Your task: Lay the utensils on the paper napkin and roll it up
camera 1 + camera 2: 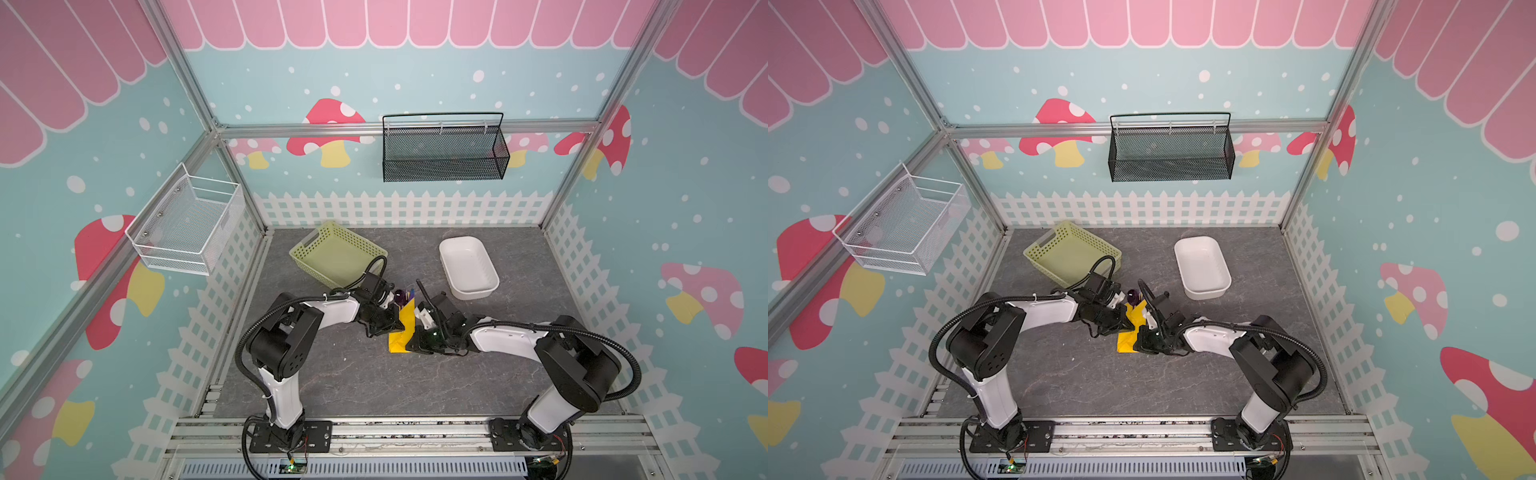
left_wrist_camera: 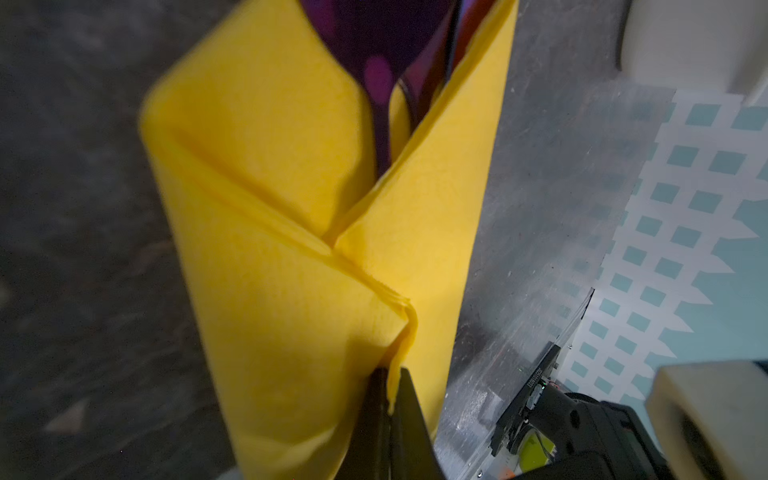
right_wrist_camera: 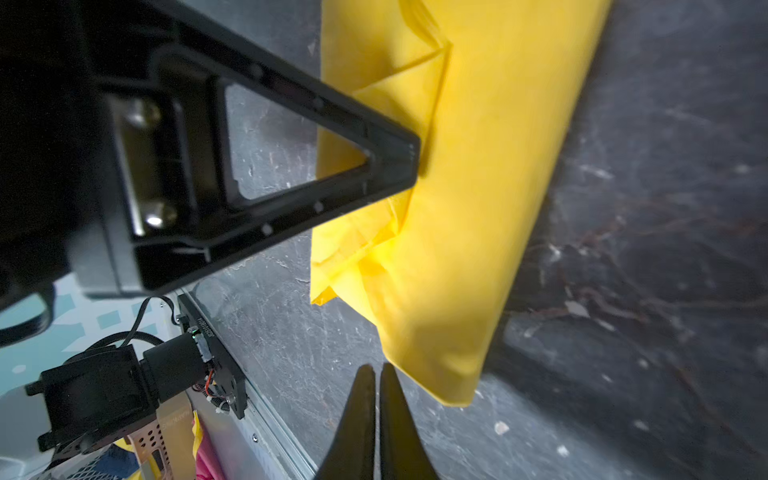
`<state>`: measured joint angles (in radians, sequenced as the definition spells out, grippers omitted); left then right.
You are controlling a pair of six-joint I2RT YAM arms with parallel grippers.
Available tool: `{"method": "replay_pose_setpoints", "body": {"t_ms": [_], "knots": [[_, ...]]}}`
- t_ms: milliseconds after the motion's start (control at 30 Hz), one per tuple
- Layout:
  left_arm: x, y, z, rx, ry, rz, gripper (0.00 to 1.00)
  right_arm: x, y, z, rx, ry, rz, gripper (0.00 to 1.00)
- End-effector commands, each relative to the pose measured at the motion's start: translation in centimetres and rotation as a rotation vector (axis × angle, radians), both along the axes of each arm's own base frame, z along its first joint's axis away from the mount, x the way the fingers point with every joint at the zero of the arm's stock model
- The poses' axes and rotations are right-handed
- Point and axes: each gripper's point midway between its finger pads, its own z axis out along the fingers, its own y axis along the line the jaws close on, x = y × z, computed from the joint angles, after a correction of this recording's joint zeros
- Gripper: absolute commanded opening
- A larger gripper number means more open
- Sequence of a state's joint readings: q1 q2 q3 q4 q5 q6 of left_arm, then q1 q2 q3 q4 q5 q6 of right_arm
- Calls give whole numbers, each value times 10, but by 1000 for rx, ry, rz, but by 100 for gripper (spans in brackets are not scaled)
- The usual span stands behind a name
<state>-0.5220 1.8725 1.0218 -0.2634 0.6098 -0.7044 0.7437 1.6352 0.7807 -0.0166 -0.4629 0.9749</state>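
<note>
Left wrist view: left gripper (image 2: 390, 376) pinches a folded edge of the napkin (image 2: 270, 291), which is wrapped around the purple spoon (image 2: 374, 37). Right gripper (image 3: 375, 370) is clenched on nothing, just beside the napkin's end. In both top views the napkin lies mid-table (image 1: 332, 374), between the grippers.

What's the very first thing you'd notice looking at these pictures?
The bright yellow paper napkin in the middle of the grey table, folded around a purple spoon that pokes out its far end. The left gripper pinches its folded edge; the right gripper, shut and empty, sits beside it.
</note>
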Motion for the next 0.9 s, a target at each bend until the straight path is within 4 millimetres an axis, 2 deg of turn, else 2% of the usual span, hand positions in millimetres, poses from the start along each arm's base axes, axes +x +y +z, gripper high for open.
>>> {"method": "replay_pose_setpoints", "body": {"t_ms": [0,200,400,700,867], "knots": [[2,-2,-3,5,6,4,2,0,3,-7,25,28,-9,9],[3,-4,3,-7,0,4,2,-2,-9,-26,-34,58,-36,9],[7,-8,19,-35,-21,6,2,-7,-14,-36,-57,77,-36,9],[8,-23,35,-81,-42,-30,2,-6,-14,-36,-56,78,-37,9],[8,-34,36,-93,-36,-48,2,-6,-14,-35,-54,75,-37,8]]}}
